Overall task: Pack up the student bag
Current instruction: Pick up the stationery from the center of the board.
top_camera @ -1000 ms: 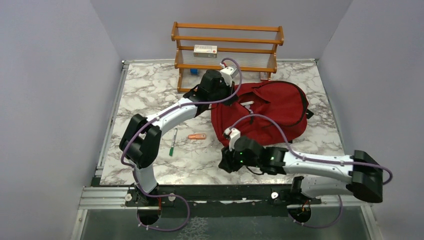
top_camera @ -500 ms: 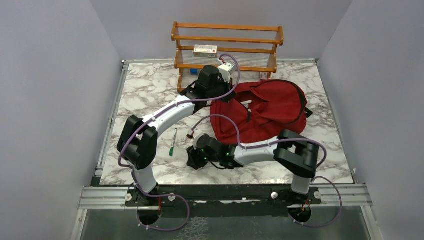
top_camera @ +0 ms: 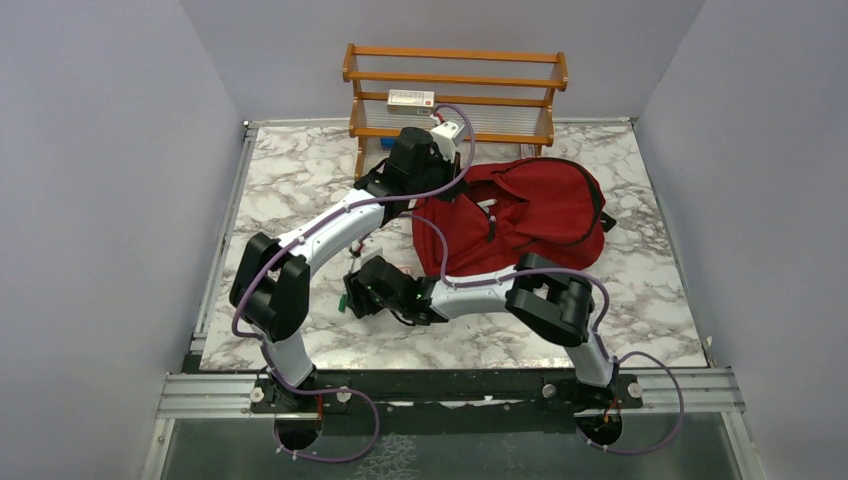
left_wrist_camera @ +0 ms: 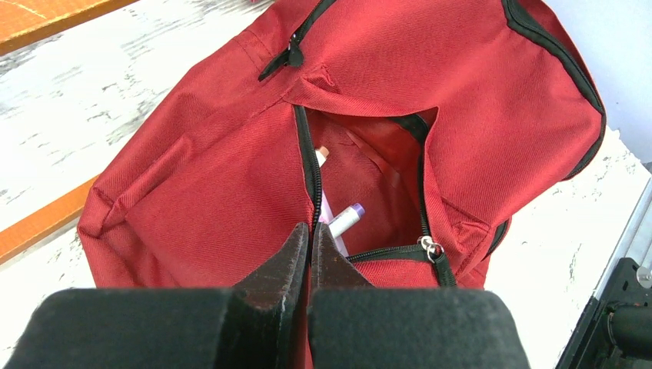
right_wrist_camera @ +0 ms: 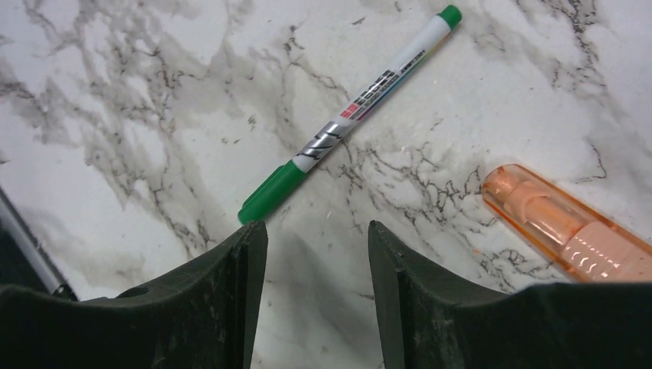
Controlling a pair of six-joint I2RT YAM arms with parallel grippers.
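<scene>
The dark red student bag lies at the back right of the marble table. My left gripper is shut on the zipper edge of its front pocket and holds the pocket open. Inside the pocket, the left wrist view shows a purple-capped pen and an orange-tipped pen. My right gripper is open and empty, low over the table left of the bag. In the right wrist view its left fingertip is just short of a green marker. An orange translucent highlighter lies to the right.
A wooden shelf rack stands at the back behind the bag, with a white box on it. The pocket's zipper pull hangs at the opening's right corner. The right arm's elbow lies in front of the bag.
My right gripper has swung left from in front of the bag to over the green marker. My left gripper has shifted slightly left, still holding the pocket edge.
</scene>
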